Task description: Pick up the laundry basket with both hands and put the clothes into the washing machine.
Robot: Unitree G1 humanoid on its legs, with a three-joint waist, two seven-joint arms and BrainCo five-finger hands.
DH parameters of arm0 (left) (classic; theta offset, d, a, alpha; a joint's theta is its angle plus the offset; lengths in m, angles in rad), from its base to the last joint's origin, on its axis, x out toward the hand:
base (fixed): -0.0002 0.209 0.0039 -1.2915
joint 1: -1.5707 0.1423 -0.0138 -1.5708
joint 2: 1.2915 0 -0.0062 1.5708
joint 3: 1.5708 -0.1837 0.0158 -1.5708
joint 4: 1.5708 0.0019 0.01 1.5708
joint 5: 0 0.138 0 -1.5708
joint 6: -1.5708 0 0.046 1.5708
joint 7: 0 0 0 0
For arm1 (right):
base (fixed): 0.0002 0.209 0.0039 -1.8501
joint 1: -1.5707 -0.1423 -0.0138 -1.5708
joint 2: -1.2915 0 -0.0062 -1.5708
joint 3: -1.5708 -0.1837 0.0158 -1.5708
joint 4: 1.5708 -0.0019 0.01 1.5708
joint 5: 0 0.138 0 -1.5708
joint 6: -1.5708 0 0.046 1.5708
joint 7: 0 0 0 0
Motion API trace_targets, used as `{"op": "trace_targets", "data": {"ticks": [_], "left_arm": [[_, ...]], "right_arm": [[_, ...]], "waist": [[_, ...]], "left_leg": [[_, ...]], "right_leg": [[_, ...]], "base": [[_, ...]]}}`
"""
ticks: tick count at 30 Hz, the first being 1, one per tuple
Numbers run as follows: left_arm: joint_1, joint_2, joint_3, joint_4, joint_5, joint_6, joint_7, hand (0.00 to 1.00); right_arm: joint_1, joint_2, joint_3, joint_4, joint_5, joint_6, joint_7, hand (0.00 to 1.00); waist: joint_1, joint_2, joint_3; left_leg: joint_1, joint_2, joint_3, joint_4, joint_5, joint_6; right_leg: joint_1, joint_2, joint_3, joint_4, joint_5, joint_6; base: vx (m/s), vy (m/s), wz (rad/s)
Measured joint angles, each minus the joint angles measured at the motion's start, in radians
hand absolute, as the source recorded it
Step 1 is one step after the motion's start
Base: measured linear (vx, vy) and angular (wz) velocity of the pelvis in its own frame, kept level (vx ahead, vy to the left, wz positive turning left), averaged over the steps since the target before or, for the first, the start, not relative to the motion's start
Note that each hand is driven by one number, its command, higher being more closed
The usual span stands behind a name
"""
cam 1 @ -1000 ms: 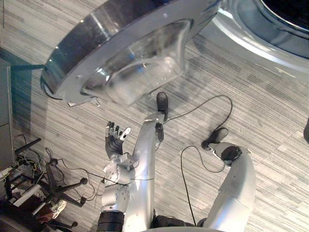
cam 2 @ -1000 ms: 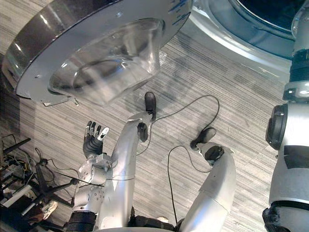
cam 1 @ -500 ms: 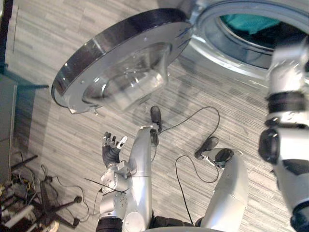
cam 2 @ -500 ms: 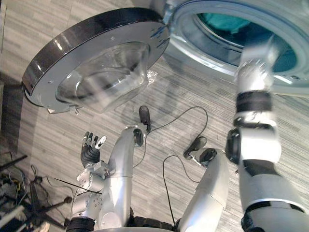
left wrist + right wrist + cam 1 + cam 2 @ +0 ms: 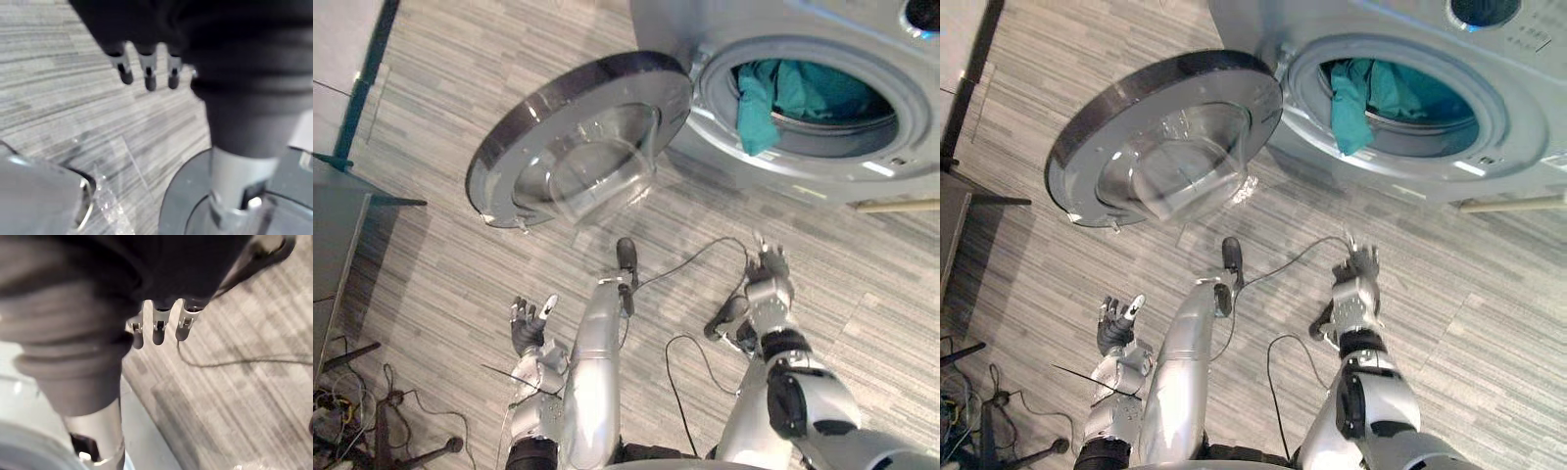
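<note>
Lower left of the left eye view: left robot hand [image 5: 527,328], fingers straight and fanned, thumb apart, empty, above grey striped floor [image 5: 440,245]. Lower right of centre: right robot hand [image 5: 769,277], fingers [image 5: 159,330] straight and loosely spread, likewise empty, pointing toward the machine's front but apart from it. Upper right: washing machine [image 5: 803,171], silver front, round opening uncovered. Inside the drum: teal clothes [image 5: 803,88], one fold draped over the left lip of the opening and hanging down. Upper centre, hinged at the opening's left side: round door [image 5: 509,147], dark outer ring, clear glass bowl at its middle, open wide over the floor. Far left edge: grey panel [image 5: 333,245] with a teal edge.
</note>
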Motion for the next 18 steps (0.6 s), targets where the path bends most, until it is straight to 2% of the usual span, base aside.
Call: {"op": "trace_targets", "data": {"ticks": [6,8,10,12,16,18], "left_arm": [[0.003,-0.002,0.011,0.077,0.012,0.014,-0.026,0.00],[0.008,-0.001,0.019,0.096,0.014,0.014,-0.027,0.00],[0.021,-0.002,0.025,0.115,0.018,0.015,-0.029,0.00],[0.058,-0.002,0.028,0.137,0.048,0.021,-0.050,0.00],[0.105,-0.009,0.059,0.199,0.080,0.036,-0.069,0.00],[0.143,-0.010,0.086,0.235,0.097,0.042,-0.069,0.00]], "right_arm": [[0.238,0.062,-0.051,0.005,0.004,-0.007,0.058,0.00],[0.287,0.076,-0.060,0.001,0.003,-0.025,0.076,0.00],[0.335,0.091,-0.060,0.001,-0.004,-0.025,0.087,0.00],[0.416,0.110,-0.061,-0.006,-0.041,-0.023,0.117,0.00],[0.540,0.121,-0.063,-0.007,-0.084,-0.019,0.142,0.00],[0.607,0.127,-0.062,-0.005,-0.098,-0.011,0.148,0.00]], "waist": [[-0.026,-0.026,-0.016],[-0.041,-0.035,-0.021],[-0.045,-0.052,-0.030],[-0.049,-0.068,-0.061],[-0.051,-0.071,-0.145],[-0.054,-0.074,-0.200]], "left_leg": [[0.210,-0.004,0.023,-0.072,0.001,0.000],[0.278,-0.005,0.027,-0.094,0.001,-0.001],[0.353,-0.004,0.039,-0.118,0.001,-0.002],[0.446,-0.004,0.049,-0.153,0.001,-0.005],[0.570,-0.003,0.054,-0.242,0.015,-0.027],[0.642,-0.004,0.061,-0.319,0.030,-0.049]], "right_leg": [[0.205,0.019,-0.011,-0.090,0.019,0.000],[0.275,0.025,-0.017,-0.115,0.020,0.002],[0.340,0.036,-0.017,-0.139,0.021,0.004],[0.428,0.046,-0.025,-0.172,0.024,0.011],[0.547,0.071,-0.053,-0.253,0.028,0.022],[0.614,0.088,-0.075,-0.313,0.036,0.028]], "base": [[-0.02,-0.095,-0.05],[-0.03,-0.092,-0.01],[-0.03,-0.075,-0.10],[-0.02,-0.073,-0.08],[0.01,-0.063,-0.01],[0.03,-0.043,0.07]]}}
